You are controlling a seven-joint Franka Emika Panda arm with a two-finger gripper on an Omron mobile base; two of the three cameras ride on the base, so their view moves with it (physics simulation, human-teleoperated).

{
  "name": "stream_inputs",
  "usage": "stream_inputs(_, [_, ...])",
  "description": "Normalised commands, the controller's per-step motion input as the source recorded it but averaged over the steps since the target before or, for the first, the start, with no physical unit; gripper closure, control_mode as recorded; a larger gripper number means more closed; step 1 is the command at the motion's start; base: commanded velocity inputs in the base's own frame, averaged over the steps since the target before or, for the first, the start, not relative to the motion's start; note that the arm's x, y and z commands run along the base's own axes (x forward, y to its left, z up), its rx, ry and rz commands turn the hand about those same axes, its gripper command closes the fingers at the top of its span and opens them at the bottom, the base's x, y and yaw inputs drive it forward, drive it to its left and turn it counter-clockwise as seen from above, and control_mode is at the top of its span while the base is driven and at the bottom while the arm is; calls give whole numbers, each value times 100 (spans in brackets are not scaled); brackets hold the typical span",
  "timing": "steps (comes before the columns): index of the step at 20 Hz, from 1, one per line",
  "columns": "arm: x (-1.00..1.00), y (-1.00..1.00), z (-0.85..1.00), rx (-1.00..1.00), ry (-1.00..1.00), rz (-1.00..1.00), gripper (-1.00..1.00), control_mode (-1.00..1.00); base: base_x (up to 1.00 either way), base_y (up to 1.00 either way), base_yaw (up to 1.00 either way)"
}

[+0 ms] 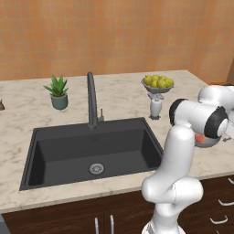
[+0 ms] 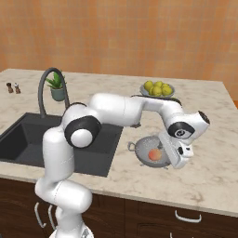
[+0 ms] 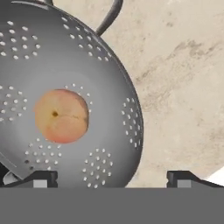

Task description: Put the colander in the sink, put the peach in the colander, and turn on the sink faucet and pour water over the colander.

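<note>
Looking at where things sit: the colander [image 2: 152,152] is on the counter [image 2: 139,186] to the right of the sink [image 2: 28,139], well apart from the basin, and the peach [image 2: 154,155] is already lying in the bottom of it. The gripper [image 3: 111,179] hangs right over the colander's rim, fingers spread wide with nothing between them; in the hand view one fingertip is over the inside of the bowl and the other is out over the bare counter, so the wall looks lined up between them, though I can't tell if either pad is touching yet. My guess on handling: thin perforated metal, so light and stiff but slick, and a curved wall gives flat pads little to bite on. I'd pinch the rim itself, one finger inside and one outside, rather than try the little loop handle [image 3: 109,17] on the far side. The peach is loose and round, so any tilt on the lift will probably send it rolling or hopping out. Keep the bowl level and move slowly towards the sink, staying clear of the faucet [image 2: 46,88] behind the basin.
</note>
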Motion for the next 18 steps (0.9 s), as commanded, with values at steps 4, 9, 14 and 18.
stream_inputs(4, [-7, -1, -30, -2, 3, -34, -100, -100, 0, 0, 0])
stream_inputs(9, [13, 14, -46, -17, 5, -19, -100, -100, 0, 0, 0])
stream_inputs(14, [16, 13, -45, -25, 4, -9, -100, -100, 0, 0, 0])
stream_inputs(18, [5, 10, -43, -18, 5, -1, -100, -100, 0, 0, 0])
